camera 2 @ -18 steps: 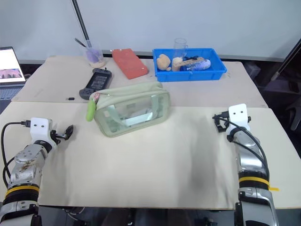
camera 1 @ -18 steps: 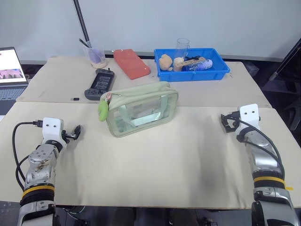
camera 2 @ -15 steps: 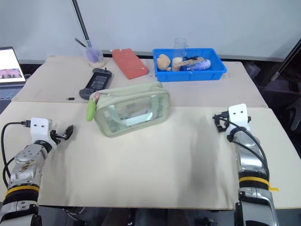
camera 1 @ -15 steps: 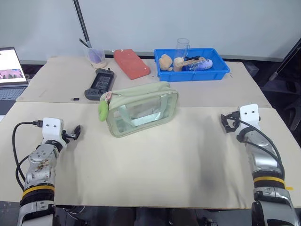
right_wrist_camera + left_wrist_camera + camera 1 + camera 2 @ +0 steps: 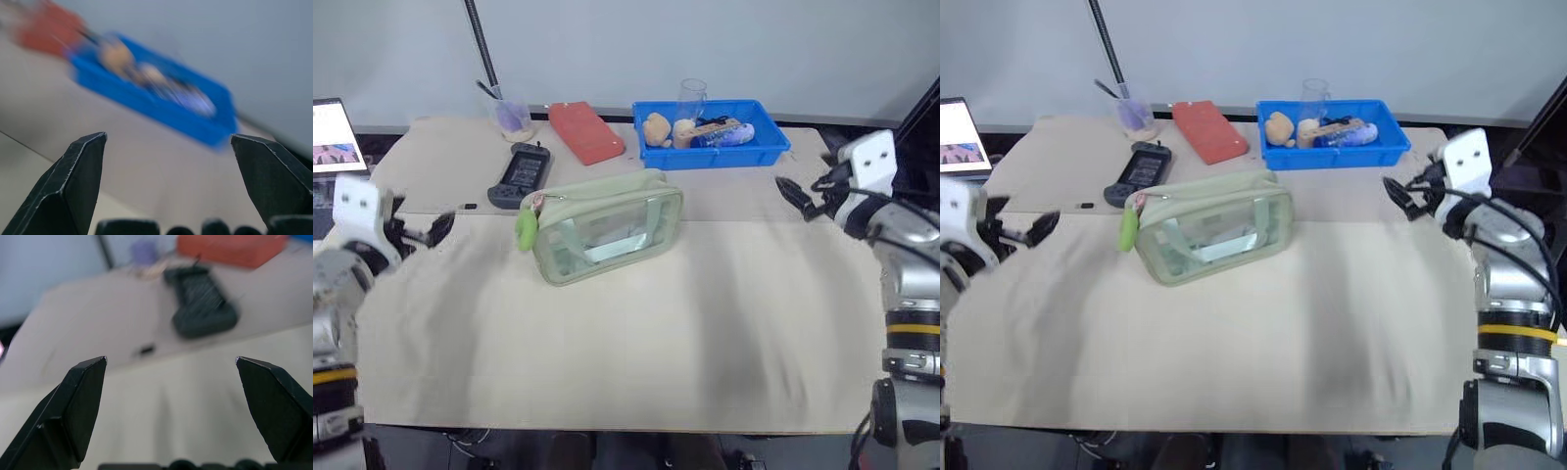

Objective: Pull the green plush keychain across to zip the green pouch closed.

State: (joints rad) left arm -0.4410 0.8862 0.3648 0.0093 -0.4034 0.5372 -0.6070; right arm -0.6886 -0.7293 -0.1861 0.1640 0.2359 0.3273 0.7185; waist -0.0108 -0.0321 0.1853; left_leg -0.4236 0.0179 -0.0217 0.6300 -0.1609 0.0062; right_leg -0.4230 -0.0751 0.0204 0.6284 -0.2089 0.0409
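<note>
Your left fingers (image 5: 423,230) and right fingers (image 5: 800,197) are spread, empty, well apart from the pouch (image 5: 607,227) and keychain (image 5: 527,225)

I see the green pouch (image 5: 607,227) sitting upright on the table near its middle, turned a little askew so one long side faces me at an angle. It is a boxy bag of pale sage-green fabric, and its clear plastic side panel lets me look into the inside. A strap handle lies along the top by the zipper. At the pouch's left end, the green plush keychain (image 5: 527,226) hangs down over the corner against the end wall. It is a small lime-green oval charm, joined by a short pinkish link to the zipper pull above it.
</note>
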